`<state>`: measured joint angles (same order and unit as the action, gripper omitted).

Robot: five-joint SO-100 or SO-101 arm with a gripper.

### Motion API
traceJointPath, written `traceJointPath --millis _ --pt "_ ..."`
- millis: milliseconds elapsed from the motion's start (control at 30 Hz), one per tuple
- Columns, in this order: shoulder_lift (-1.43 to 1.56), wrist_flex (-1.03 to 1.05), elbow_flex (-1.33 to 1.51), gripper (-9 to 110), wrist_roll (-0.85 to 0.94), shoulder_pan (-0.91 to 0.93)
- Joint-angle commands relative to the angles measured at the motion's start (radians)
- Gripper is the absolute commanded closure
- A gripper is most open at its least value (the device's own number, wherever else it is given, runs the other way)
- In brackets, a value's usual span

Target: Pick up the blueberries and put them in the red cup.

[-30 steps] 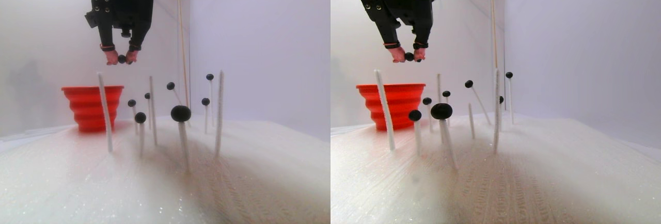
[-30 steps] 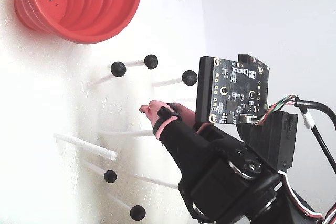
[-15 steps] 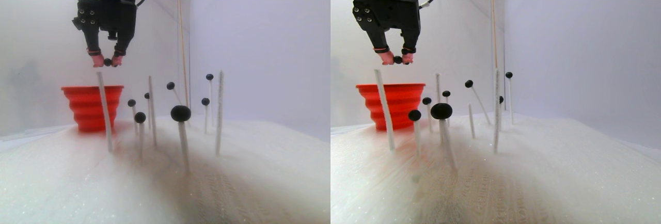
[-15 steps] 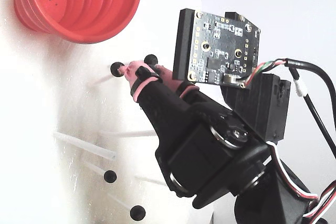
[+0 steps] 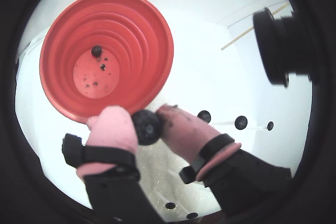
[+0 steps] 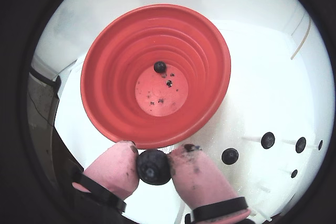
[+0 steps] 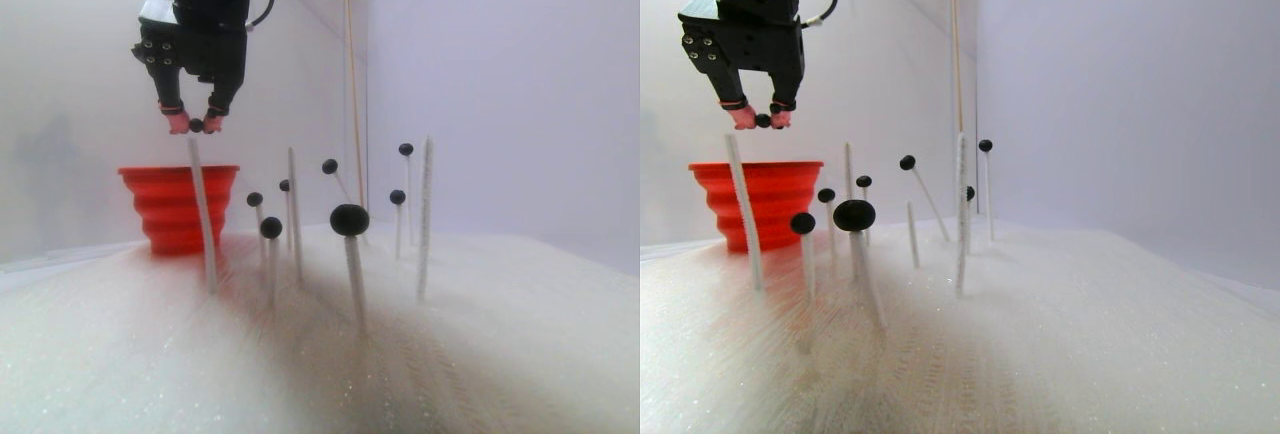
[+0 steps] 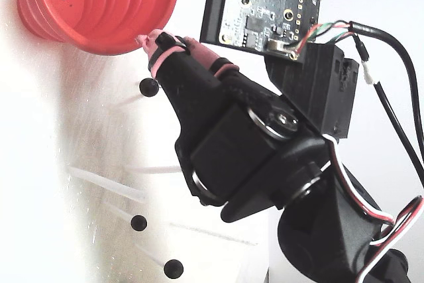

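One cup [image 6: 110, 93]. Nine blueberries [image 7: 350, 219]: one in the cup, one between the two fingers [image 6: 113, 171], seven atop sticks [image 7: 357, 284] in the stereo pair view. At least three more sticks stand bare.

In the stereo pair view the red cup [image 7: 178, 209] stands at far left on the table [image 7: 480, 354], blueberries [image 7: 350, 219] on sticks [image 7: 424, 219] to its right. One blueberry [image 6: 159, 66] lies inside the cup. The gripper [image 7: 195, 126] hangs above the cup's rim, holding a held blueberry [image 6: 153, 166].

Bright, overexposed whites; fisheye vignetting
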<state>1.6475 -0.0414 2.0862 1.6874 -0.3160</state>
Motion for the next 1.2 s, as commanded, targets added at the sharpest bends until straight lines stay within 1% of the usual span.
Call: traceJointPath --millis 0,700,967,1167 --pt "-0.006 -0.048 -0.118 91 -0.009 -0.012" --pt "-0.195 -0.167 -0.244 90 -0.026 -0.043" --pt "-0.224 -0.19 -0.253 84 -0.028 -0.035" --pt "-0.222 -0.196 -0.253 83 -0.034 -0.028"
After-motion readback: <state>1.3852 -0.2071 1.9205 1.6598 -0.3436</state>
